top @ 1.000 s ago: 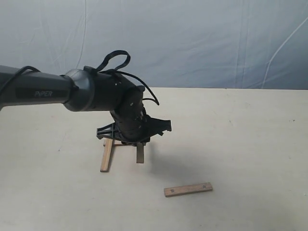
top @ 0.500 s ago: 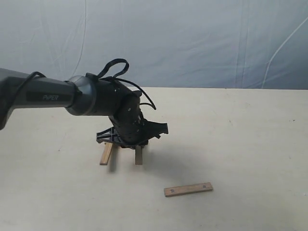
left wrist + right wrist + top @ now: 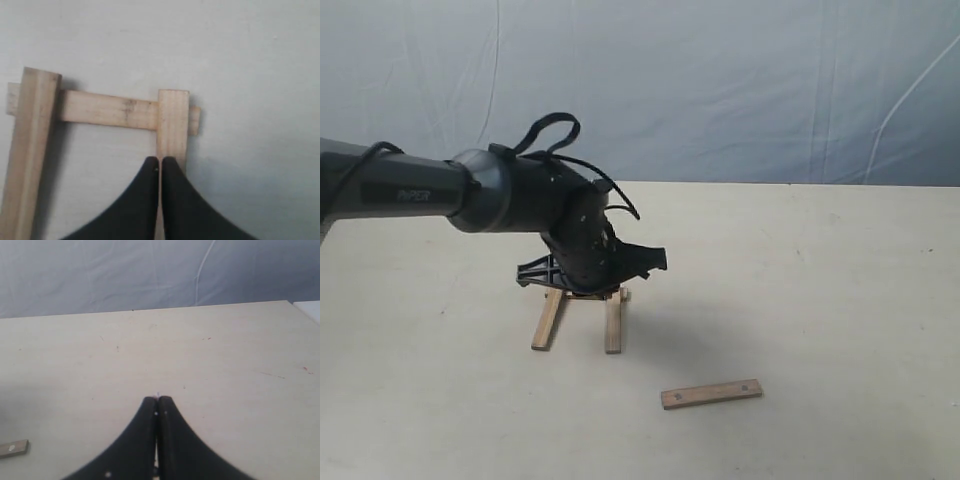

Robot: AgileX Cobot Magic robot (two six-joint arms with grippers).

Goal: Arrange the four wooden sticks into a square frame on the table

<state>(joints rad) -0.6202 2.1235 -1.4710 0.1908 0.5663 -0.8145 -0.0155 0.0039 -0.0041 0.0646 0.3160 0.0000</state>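
**3 sides laid, 4th stick waiting**

The left gripper (image 3: pixel 159 164) is held with its fingers pressed together, nothing pinched, its tip just over one side stick (image 3: pixel 173 125). Contact cannot be told. That stick's far end is laid over the cross stick (image 3: pixel 107 110), and the other side stick (image 3: pixel 31 150) is laid over the opposite end at a slight tilt, so 3 sides are in place. Any nudge with the closed tip is best kept light and sideways, so that the cross stick is not dragged askew. The 4th stick (image 3: pixel 711 393) is left well apart on the table (image 3: pixel 820 300). The open side should be squared before it is fetched. The right gripper (image 3: pixel 157 402), likewise pressed together, is held above the table.
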